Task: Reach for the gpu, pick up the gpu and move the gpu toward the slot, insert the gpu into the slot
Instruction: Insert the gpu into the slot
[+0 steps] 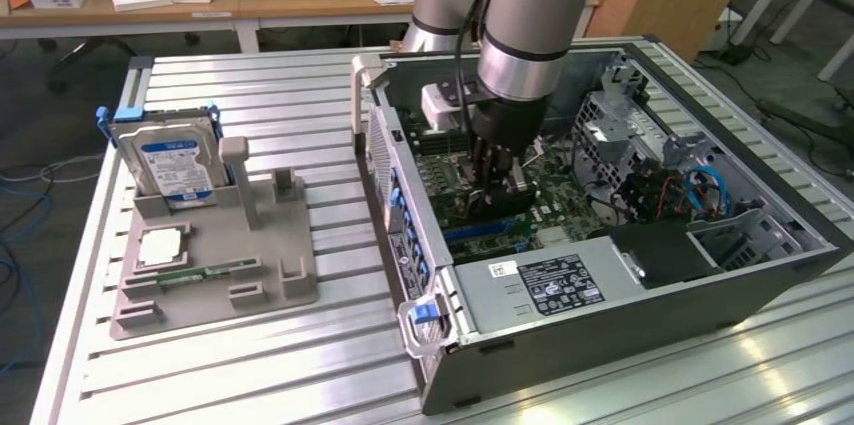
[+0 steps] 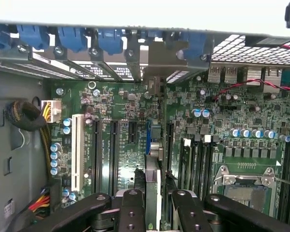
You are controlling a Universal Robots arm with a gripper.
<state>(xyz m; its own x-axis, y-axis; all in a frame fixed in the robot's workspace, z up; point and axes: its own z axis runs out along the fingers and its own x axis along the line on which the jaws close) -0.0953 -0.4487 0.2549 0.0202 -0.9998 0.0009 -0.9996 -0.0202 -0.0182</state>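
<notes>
- Gripper down inside the open computer case, fingers clamped either side of the gpu, which stands on edge between them.
- From the wrist view the card is seen edge-on, a thin strip running away from the fingers toward the rear of the case, its silver bracket up against the perforated back panel.
- Right under the card lies a blue slot on the green motherboard; this looks like the insertion step, card lined up over its connector.
- Is it seated or just hovering? Hard to call — the card's lower edge and the slot contact are masked by the card itself, so I'd only say it appears close to or partly in.
- My read on the next move: a straight, even press downward, keeping the card square to the slot and the bracket tucked into its bay at the back panel.
- In the exterior view the arm's dark wrist blocks the card almost entirely; you just see the fingers dipping to the board.
- Off on the slatted table, well apart from the action, a grey fixture tray with a hard drive standing upright in it.
</notes>
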